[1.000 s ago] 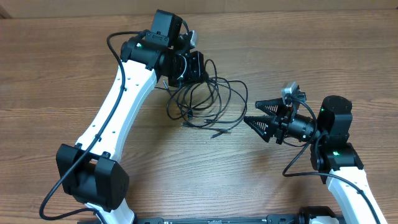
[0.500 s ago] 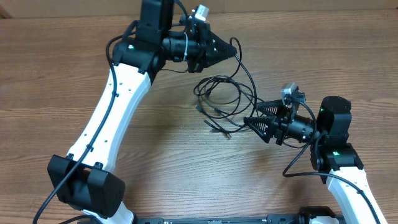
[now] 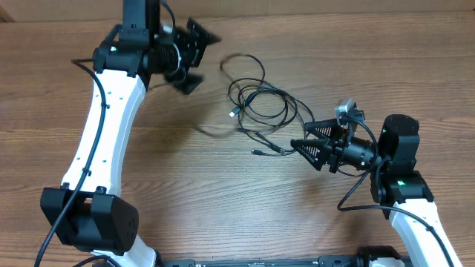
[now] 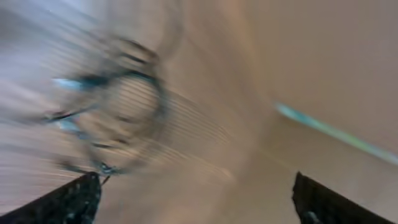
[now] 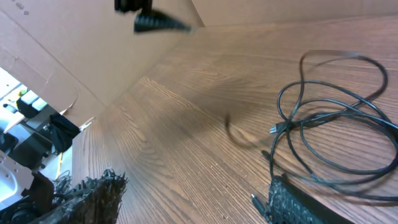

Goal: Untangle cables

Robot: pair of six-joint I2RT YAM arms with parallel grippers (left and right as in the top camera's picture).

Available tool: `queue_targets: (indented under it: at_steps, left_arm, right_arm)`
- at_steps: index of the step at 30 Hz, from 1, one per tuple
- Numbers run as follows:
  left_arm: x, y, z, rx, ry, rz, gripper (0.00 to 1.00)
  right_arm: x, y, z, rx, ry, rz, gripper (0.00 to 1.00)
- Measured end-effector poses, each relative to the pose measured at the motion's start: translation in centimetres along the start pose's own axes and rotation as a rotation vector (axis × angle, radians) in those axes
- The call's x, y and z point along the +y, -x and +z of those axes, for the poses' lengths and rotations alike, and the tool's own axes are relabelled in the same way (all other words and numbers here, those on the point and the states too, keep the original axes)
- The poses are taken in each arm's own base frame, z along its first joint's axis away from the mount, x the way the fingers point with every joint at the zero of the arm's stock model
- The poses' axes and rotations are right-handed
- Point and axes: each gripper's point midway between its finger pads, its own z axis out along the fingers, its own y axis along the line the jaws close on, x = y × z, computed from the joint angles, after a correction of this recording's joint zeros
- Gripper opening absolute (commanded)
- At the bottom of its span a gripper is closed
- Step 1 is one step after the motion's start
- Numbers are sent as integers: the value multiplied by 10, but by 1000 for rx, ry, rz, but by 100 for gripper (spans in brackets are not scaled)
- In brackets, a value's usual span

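The cables point(image 3: 261, 104) lie as a loose tangle of thin black loops in the middle of the wooden table point(image 3: 223, 193). A silver-tipped plug point(image 3: 234, 113) sticks out to the left. My left gripper point(image 3: 202, 61) hangs open to the left of the tangle, holding nothing. Its wrist view is motion-blurred: the left gripper point(image 4: 196, 186) has wide-apart jaws, with a smeared cable loop point(image 4: 124, 106) beyond. My right gripper point(image 3: 299, 134) stands open just right of the tangle. The right wrist view has the right gripper point(image 5: 196, 180) over bare wood, the cables point(image 5: 336, 124) at right and a plug end point(image 5: 255, 200) beside the right finger.
A cardboard wall point(image 5: 93, 56) borders the table's far side. The left arm's white links point(image 3: 96, 148) cross the left part of the table. The right arm's base point(image 3: 401, 185) sits at the lower right.
My left gripper held the cables shut, carried them up and right, then opened and swung left. The tangle now lies loose on the table. The right gripper has not moved.
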Motion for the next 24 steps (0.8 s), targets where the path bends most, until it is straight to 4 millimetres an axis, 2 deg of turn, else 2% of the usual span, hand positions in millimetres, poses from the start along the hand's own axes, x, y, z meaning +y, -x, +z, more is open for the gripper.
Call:
queue_targets:
  at_steps: [3, 6, 9, 13, 18, 22, 24]
  left_arm:
    - [36, 10, -3, -81, 163, 30, 100]
    - [49, 18, -7, -124, 237, 111, 100]
    - [49, 22, -7, -134, 249, 231, 100]
    - [37, 20, -2, -137, 233, 419, 100]
    - [26, -4, 12, -122, 254, 639, 100]
    - [25, -20, 25, -117, 294, 728, 100]
    - [29, -27, 38, -98, 319, 754, 100]
  right_arm:
    - [0, 1, 0, -2, 0, -3, 75]
    - [0, 1, 0, -4, 1, -6, 75]
    - [0, 1, 0, -4, 0, -6, 75]
    - [0, 1, 0, -4, 0, -6, 74]
    - [0, 1, 0, -4, 1, -5, 74]
    - [0, 1, 0, -4, 1, -7, 74]
    - [0, 1, 0, -4, 0, -5, 75]
